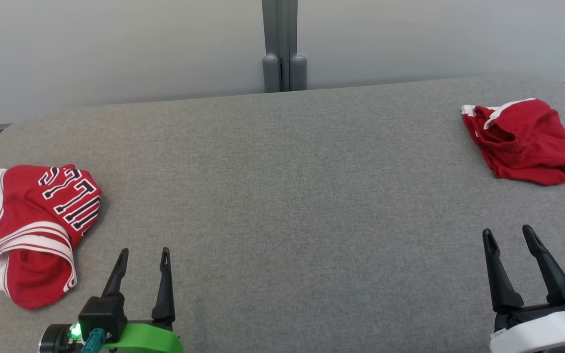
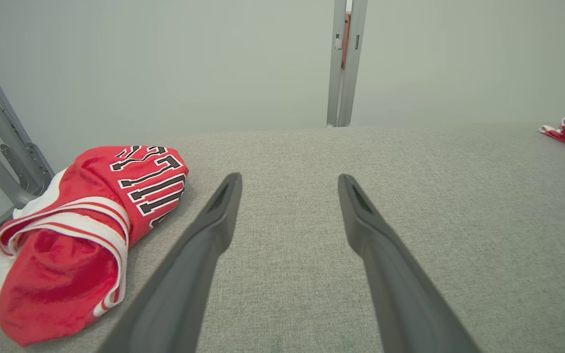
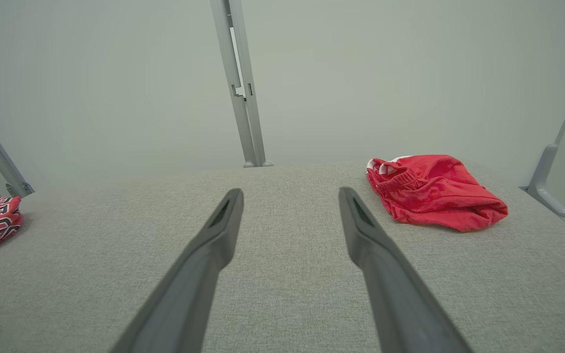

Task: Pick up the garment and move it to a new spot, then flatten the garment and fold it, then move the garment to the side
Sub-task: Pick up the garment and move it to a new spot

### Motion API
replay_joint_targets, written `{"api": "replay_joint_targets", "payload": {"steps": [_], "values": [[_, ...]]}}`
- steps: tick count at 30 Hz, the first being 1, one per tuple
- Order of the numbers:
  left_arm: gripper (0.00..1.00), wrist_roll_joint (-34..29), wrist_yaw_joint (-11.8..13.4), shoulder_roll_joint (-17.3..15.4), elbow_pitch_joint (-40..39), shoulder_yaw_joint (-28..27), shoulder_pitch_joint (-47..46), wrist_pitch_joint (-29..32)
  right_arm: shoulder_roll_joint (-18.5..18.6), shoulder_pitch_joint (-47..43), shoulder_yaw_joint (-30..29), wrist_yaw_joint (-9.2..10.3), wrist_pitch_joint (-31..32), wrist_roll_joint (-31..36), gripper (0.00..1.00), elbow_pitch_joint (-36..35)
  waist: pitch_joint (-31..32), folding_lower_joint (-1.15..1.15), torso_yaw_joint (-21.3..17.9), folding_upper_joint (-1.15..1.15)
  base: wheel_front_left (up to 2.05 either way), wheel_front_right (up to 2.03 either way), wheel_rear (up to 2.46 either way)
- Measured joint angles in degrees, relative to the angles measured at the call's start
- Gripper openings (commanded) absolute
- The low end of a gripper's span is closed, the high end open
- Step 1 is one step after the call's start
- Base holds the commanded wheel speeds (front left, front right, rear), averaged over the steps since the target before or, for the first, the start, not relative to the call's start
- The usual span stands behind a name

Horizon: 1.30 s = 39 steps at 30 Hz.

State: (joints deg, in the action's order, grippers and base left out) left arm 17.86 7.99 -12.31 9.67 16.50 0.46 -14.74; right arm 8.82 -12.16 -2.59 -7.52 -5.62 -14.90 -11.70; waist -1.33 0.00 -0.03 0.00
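A crumpled red garment with white trim [image 1: 525,142] lies at the far right of the grey table [image 1: 282,196]; the right wrist view shows this garment [image 3: 434,191] ahead and to the right of the fingers. A second red and white garment with black lettering [image 1: 32,230] sits bundled at the left edge, seen close to the left of the fingers as a lettered bundle [image 2: 81,235]. My left gripper [image 1: 145,251] [image 2: 290,177] stands open just right of that bundle, holding nothing. Well below the crumpled garment, my right gripper [image 1: 507,230] [image 3: 290,191] is open and holds nothing.
A grey post [image 1: 282,49] stands behind the table's far edge against a pale wall. Metal frame bars rise at the table's left side [image 2: 3,142] and right side [image 3: 552,176]. Bare grey cloth surface stretches between the two garments.
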Motion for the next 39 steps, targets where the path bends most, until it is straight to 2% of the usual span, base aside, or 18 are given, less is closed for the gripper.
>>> {"api": "replay_joint_targets", "payload": {"steps": [6,11,20,31,39], "values": [[1.0,0.0,-0.4,0.2,0.3,0.2,-1.5,0.0,0.1,0.0,-0.7,0.0,-0.1,0.1,1.0,-0.2,-0.5,0.0,1.1,0.0,0.0,0.0,0.0],[1.0,0.0,-0.5,0.7,0.4,0.2,-3.3,0.0,0.1,0.0,-1.2,0.0,0.0,0.4,1.0,-1.3,-0.8,0.0,3.8,0.0,0.0,0.0,0.0],[1.0,-0.7,-0.5,3.0,-0.9,-2.8,-7.3,-0.3,2.1,1.6,0.3,0.02,2.1,0.5,1.0,-4.8,-2.4,0.0,13.2,0.0,0.0,0.0,0.0],[1.0,-3.0,-1.5,6.4,-3.6,-8.2,-6.5,-0.4,4.4,4.8,2.0,0.03,4.5,0.5,1.0,-7.3,-5.2,0.0,25.3,0.0,0.0,0.0,0.0],[1.0,-2.5,-3.0,8.6,-1.1,-9.2,-10.7,-0.4,7.8,7.7,1.6,0.03,8.1,0.7,1.0,-11.6,-10.4,0.0,29.0,0.0,0.0,0.0,0.0]]}}
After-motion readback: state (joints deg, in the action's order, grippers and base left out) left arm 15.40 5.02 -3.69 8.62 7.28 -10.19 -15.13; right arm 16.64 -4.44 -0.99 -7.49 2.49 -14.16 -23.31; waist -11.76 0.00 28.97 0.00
